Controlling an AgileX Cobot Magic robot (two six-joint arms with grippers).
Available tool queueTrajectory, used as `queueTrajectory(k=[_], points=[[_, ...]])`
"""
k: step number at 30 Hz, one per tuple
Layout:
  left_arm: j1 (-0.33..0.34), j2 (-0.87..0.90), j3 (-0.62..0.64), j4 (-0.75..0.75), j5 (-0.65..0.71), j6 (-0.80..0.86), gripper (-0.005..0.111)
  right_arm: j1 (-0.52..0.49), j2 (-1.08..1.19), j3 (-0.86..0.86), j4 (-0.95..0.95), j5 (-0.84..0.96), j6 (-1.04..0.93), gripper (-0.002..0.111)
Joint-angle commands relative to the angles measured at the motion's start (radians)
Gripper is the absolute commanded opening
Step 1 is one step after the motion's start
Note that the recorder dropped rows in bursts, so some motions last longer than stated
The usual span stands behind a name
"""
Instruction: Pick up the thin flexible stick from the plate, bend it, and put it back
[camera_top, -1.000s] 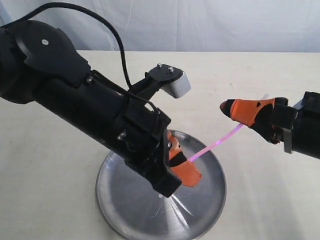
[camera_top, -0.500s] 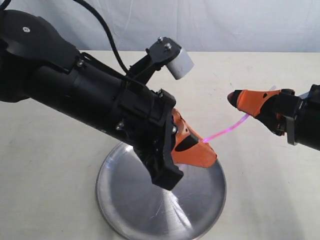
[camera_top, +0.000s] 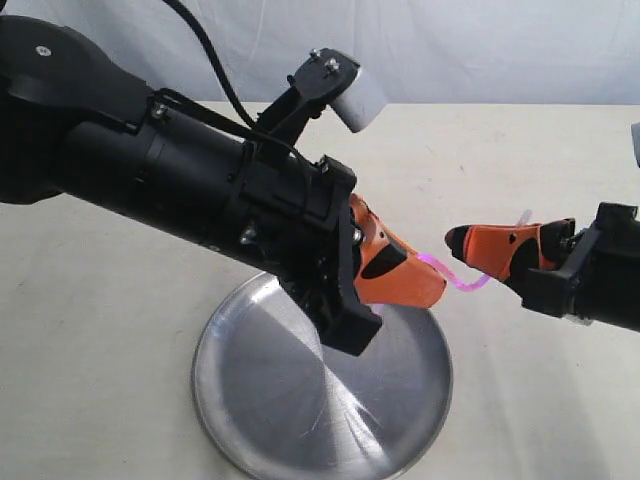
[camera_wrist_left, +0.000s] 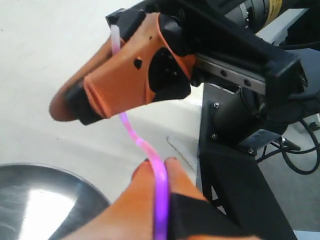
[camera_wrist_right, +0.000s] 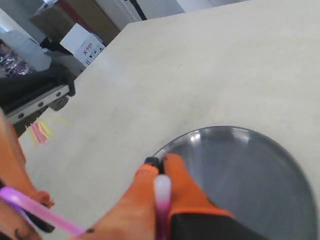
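Note:
The thin pink stick (camera_top: 458, 279) hangs in the air between both grippers, curved into a wavy bow, above the right rim of the silver plate (camera_top: 270, 400). My left gripper (camera_top: 437, 283) is shut on one end of the stick (camera_wrist_left: 159, 190). My right gripper (camera_top: 452, 240) is shut on the other end, and the whitish tip (camera_wrist_right: 161, 189) lies between its orange fingers. In the left wrist view the stick snakes up into the right gripper (camera_wrist_left: 70, 102). The plate (camera_wrist_right: 250, 175) holds nothing.
The plate stands on a cream table (camera_top: 480, 150) near its front edge. The bulky black left arm (camera_top: 150, 190) reaches across above the plate's left half. A black stand (camera_wrist_left: 235, 165) and cables lie beyond the table edge.
The two grippers have come closer together. The stick, first straight and then slightly bowed, now curves sharply between them. The right gripper has dropped lower.

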Motion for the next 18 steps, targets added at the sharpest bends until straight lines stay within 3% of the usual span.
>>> queueTrajectory(k=[1, 9, 18], points=[[-0.002, -0.006, -0.019, -0.076, -0.102, 0.004, 0.0, 0.07, -0.003, -0.005, -0.072, -0.06, -0.034, -0.001], [-0.002, -0.006, -0.019, -0.076, -0.102, 0.004, 0.0, 0.29, -0.003, -0.067, -0.168, 0.134, -0.034, -0.001], [-0.002, -0.006, -0.019, -0.07, -0.124, 0.004, 0.0, 0.327, -0.003, -0.073, -0.197, 0.17, -0.034, -0.001]])
